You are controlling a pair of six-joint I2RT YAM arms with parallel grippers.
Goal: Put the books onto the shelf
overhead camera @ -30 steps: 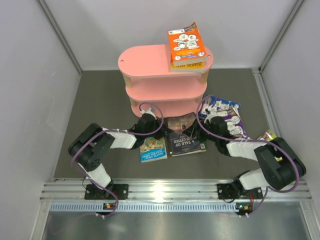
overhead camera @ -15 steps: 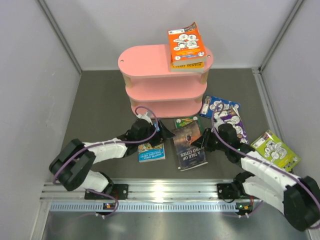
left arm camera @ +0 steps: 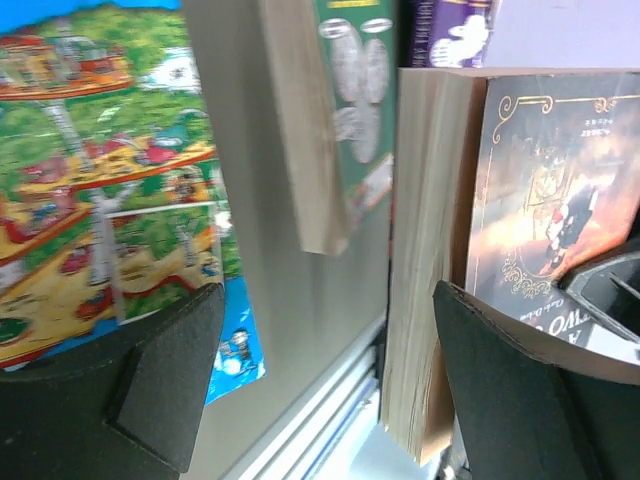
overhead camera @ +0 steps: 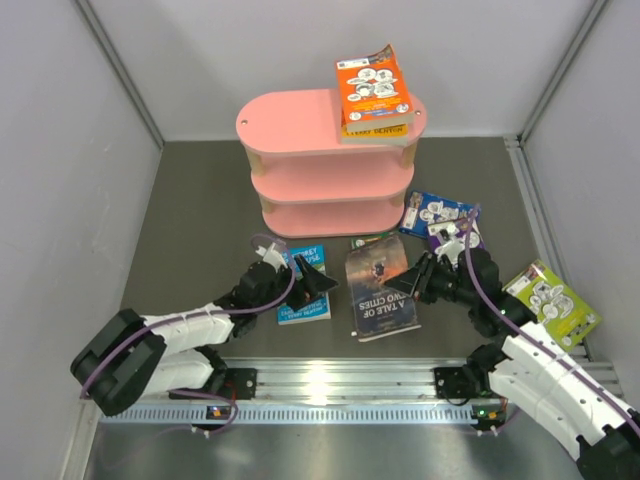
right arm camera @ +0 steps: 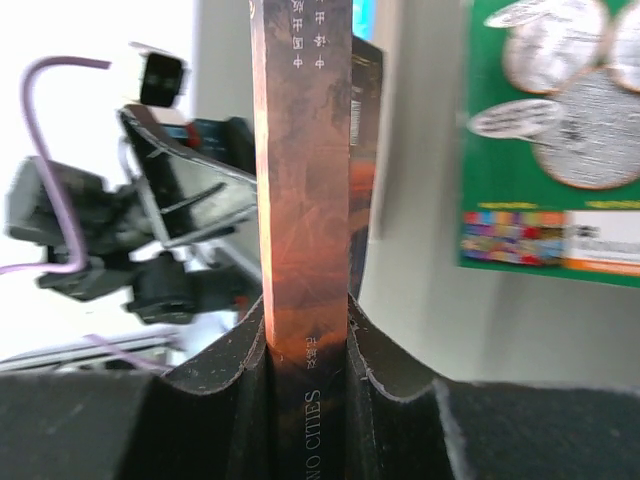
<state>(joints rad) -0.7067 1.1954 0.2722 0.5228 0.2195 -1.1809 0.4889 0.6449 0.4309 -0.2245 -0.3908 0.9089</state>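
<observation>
Left of centre, over the blue book [overhead camera: 300, 302] — left gripper [overhead camera: 313, 281] released, clenched 1 second ago. Rightward, dark book [overhead camera: 380, 292] newly pinched by the spine in the right gripper [overhead camera: 410, 284], held above the grey mat [overhead camera: 200, 200] before the pink shelf [overhead camera: 290, 125] — 2 books [overhead camera: 372, 88] on top; white walls [overhead camera: 200, 50].

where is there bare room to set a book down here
Free: the left half of the shelf top, beside the orange book; the table left of the shelf. Crowded: before the shelf, around the dark book, blue book, left gripper and right gripper.
</observation>
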